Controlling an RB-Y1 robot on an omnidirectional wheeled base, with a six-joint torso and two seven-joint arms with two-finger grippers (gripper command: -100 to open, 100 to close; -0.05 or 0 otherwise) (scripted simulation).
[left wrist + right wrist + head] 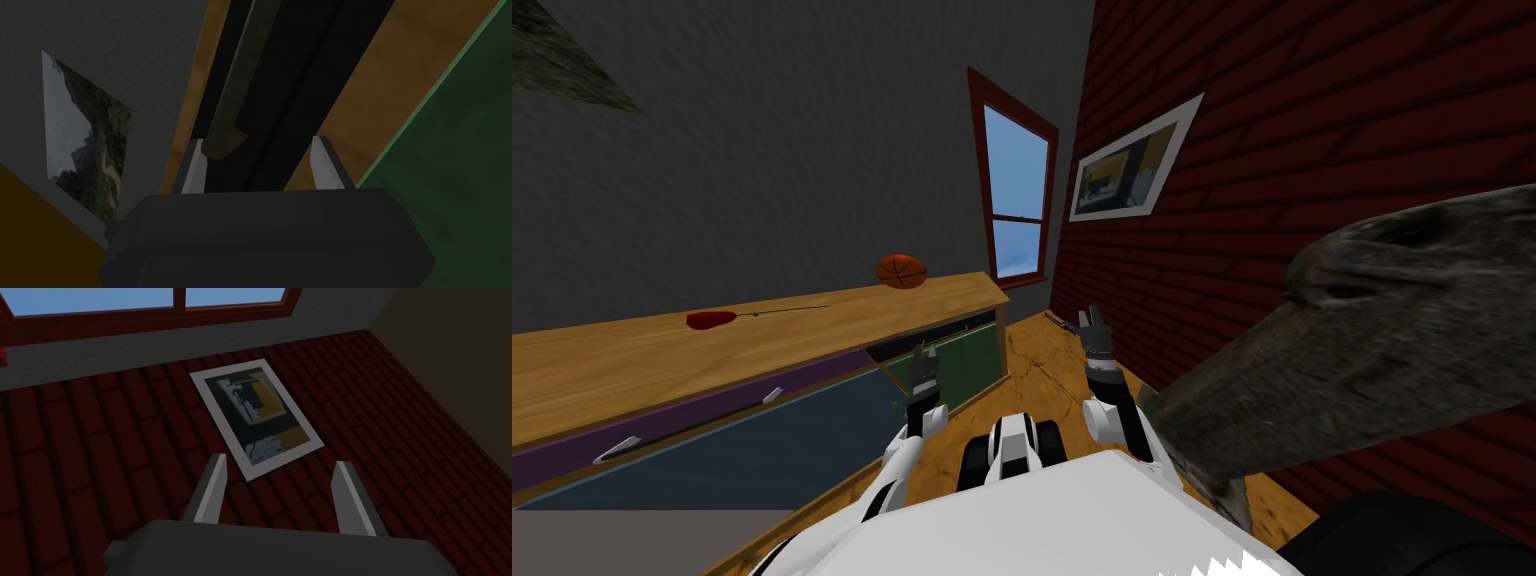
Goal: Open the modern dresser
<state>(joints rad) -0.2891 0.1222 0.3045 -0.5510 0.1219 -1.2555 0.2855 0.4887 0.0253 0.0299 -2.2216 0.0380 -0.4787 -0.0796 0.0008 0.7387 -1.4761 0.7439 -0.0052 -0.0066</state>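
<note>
The dresser (762,335) has a wooden top, a purple drawer (712,405), a blue front below it and a green front (957,365) at its right end. A dark gap (932,335) shows above the green front. My left gripper (924,365) is at that gap. In the left wrist view its fingers (194,165) stand apart. The end of a dull olive bar handle (225,142) lies between them, close against one finger and clear of the other. The green panel (450,175) lies beside it. My right gripper (1092,325) is raised near the brick wall, open and empty (280,498).
An orange ball (900,270) and a red rose (712,319) lie on the dresser top. A big grey-green mottled shape (1362,330) looms close on the right. A window (1017,190) and a framed picture (1132,165) are on the far walls. Wooden floor (1042,360) runs between dresser and brick wall.
</note>
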